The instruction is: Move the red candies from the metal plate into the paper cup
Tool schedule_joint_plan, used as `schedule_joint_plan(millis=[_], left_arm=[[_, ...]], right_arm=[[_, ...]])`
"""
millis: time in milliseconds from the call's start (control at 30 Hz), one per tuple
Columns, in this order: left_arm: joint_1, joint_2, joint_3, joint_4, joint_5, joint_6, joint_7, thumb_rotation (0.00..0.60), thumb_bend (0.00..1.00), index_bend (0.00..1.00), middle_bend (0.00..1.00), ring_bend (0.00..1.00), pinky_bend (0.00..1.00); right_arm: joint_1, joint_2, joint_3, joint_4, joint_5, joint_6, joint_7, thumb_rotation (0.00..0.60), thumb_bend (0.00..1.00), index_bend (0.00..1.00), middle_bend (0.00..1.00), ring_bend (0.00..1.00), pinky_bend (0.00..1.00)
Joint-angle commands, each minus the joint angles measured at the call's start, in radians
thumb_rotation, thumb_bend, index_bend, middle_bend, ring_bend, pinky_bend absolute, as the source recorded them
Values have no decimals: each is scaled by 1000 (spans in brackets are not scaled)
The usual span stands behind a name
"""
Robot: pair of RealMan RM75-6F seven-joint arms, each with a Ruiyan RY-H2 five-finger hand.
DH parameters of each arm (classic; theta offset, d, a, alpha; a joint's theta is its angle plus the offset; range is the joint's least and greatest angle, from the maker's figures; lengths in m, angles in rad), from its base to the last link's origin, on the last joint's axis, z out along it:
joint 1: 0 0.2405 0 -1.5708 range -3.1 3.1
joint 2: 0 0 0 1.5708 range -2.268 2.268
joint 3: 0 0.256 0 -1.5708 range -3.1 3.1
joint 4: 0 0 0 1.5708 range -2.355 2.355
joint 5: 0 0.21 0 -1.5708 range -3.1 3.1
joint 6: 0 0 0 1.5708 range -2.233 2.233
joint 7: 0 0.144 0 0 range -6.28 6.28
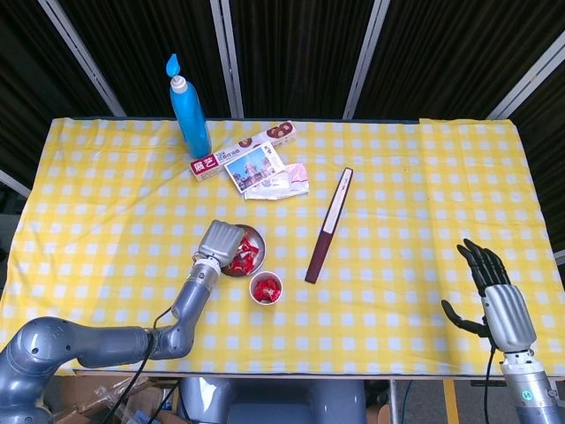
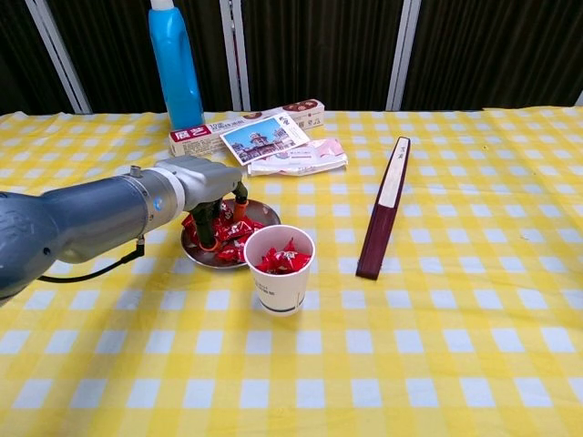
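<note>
Reaching down into the metal plate [image 2: 262, 212], the left hand [image 2: 211, 185] has fingertips among the red candies [image 2: 239, 230]; whether it pinches one is hidden. Only the head view shows the right hand [image 1: 496, 299], spread and empty. More candies fill the paper cup [image 2: 279, 270]. Box lettering is unreadable.

The left hand [image 2: 214, 187] hides part of the metal plate [image 2: 265, 212].

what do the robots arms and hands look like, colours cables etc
Left arm: smooth grey metallic tube with a thin black cable looping beneath. Left hand: silver-grey back, dark fingers with orange tips. Right hand: ribbed silver back, black fingers, grey wrist.
</note>
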Motion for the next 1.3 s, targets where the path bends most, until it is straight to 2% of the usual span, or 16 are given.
schedule_joint_plan(millis=[33, 233, 500, 667, 933, 1167, 1300], left_arm=[[5, -14, 1, 15, 23, -5, -10, 600, 401, 459, 945, 977, 977], [20, -6, 1, 8, 60, 3, -22, 600, 454, 523, 952, 982, 982], [41, 32, -9, -52, 107, 30, -42, 600, 459, 532, 953, 982, 984], [63, 113, -47, -174, 186, 90, -91, 600, 459, 522, 951, 982, 984], [84, 216, -41, -361, 307, 86, -141, 600, 456, 511, 948, 978, 984], [57, 265, -14, -475, 321, 19, -113, 600, 419, 491, 936, 970, 984], [44, 268, -1, -503, 304, 7, -93, 600, 402, 485, 935, 970, 984]], right_arm=[[0, 1, 0, 0, 0, 0, 2, 600, 388, 0, 0, 0, 0], [0, 1, -1, 0, -4, 1, 3, 600, 388, 0, 0, 0, 0], [-2, 0, -2, -1, -5, 4, -2, 600, 388, 0, 0, 0, 0], [0, -2, -2, 3, -6, 3, -7, 600, 388, 0, 0, 0, 0], [2, -7, -1, 6, 0, -3, -18, 600, 388, 0, 0, 0, 0], [0, -8, 1, 7, 3, -1, -22, 600, 388, 0, 0, 0, 0], [0, -8, 1, 7, 2, 1, -21, 600, 388, 0, 0, 0, 0]])
